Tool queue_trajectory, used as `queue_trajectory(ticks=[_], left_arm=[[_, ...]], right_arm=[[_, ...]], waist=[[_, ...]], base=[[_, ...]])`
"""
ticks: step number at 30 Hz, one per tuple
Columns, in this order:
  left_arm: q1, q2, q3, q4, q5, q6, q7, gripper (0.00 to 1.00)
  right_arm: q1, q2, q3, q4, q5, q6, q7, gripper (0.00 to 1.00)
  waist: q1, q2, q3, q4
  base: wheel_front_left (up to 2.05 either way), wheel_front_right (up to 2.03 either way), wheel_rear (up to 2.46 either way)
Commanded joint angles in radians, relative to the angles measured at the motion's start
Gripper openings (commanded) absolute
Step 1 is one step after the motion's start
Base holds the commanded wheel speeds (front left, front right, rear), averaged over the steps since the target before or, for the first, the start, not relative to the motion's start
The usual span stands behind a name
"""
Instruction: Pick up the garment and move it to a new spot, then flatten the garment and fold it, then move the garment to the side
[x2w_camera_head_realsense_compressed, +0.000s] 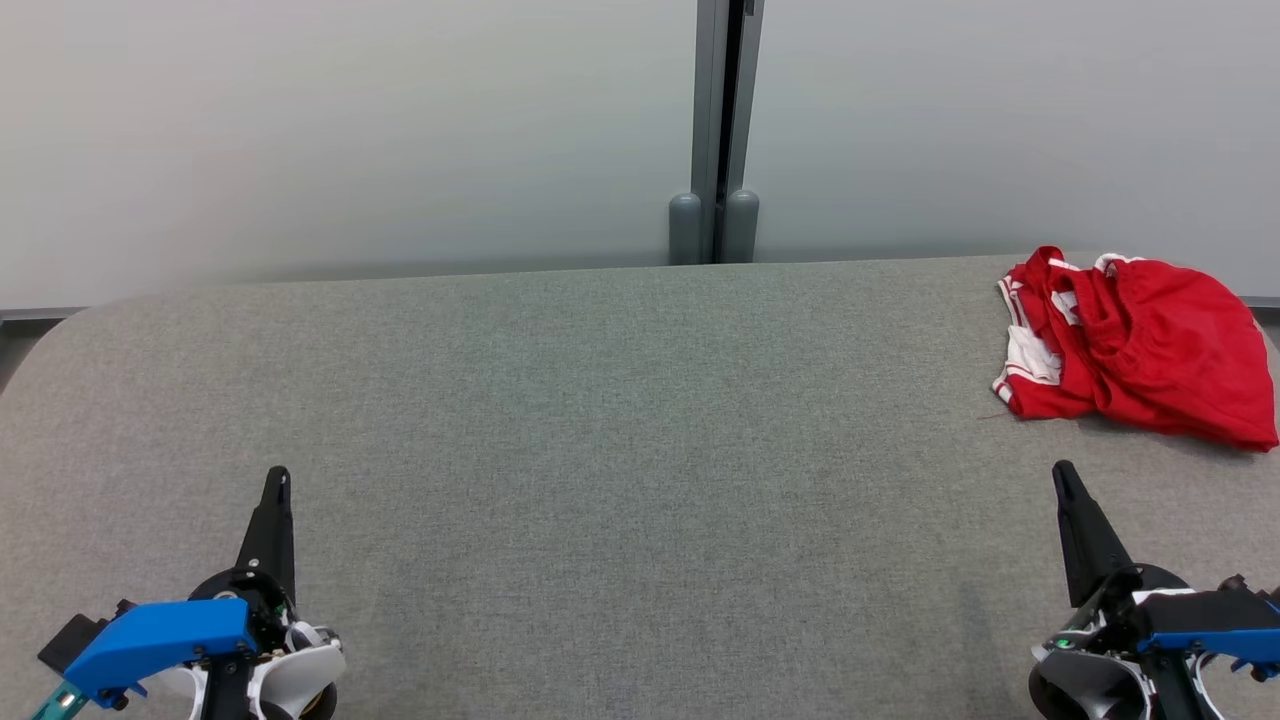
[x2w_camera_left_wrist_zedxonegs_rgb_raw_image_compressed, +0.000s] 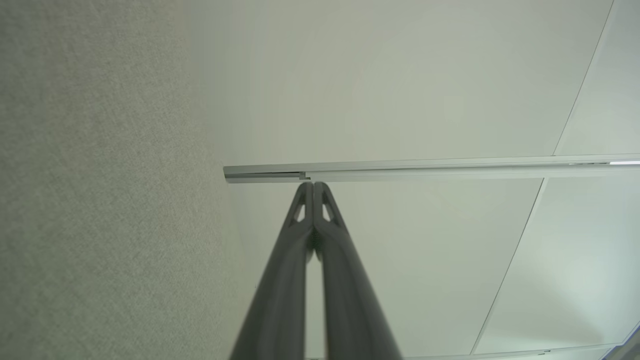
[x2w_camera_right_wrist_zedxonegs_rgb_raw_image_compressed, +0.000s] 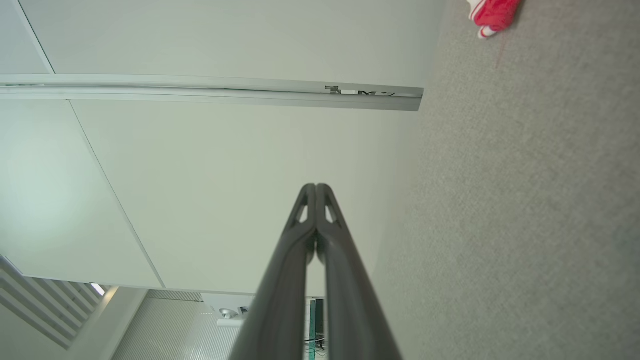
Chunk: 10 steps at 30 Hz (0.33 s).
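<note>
Over grey table (x2w_camera_head_realsense_compressed: 640, 450), left gripper (x2w_camera_head_realsense_compressed: 278, 475) and right gripper (x2w_camera_head_realsense_compressed: 1062, 470) clenched, empty, garment (x2w_camera_head_realsense_compressed: 1150, 345) untouched

The garment (x2w_camera_head_realsense_compressed: 1160, 350) is seen as a bright red piece of clothing trimmed with white bands and stripes. It is left crumpled in a loose heap. Openings and hems are bunched together on its left part, and a smoother, rounded bulge of plain red cloth is formed on its right part. The heap is laid at the far right corner of the grey worktop (x2w_camera_head_realsense_compressed: 600, 450), close to the worktop's back edge. A thin red thread is seen trailing from its near left corner onto the worktop. In the right wrist view, a small red-and-white corner of the garment (x2w_camera_right_wrist_zedxonegs_rgb_raw_image_compressed: 492, 15) is caught at the top edge.
</note>
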Motion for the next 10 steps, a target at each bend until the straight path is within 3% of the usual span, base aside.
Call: queue_trajectory(ticks=[1, 10], left_arm=[[-0.015, 0.004, 0.003, -0.007, -0.022, -0.003, 0.007, 0.0], [-0.014, 0.004, 0.003, -0.006, -0.027, -0.003, 0.009, 0.0]], right_arm=[[-0.014, 0.001, -0.004, -0.005, 0.023, 0.0, 0.006, 0.0], [-0.015, 0.001, -0.005, -0.006, 0.028, 0.0, 0.009, 0.0]], waist=[[0.0, 0.0001, 0.0, 0.0], [0.0, 0.0001, 0.0, 0.0]], base=[[0.0, 0.0, 0.0], [0.0, 0.0, 0.0]])
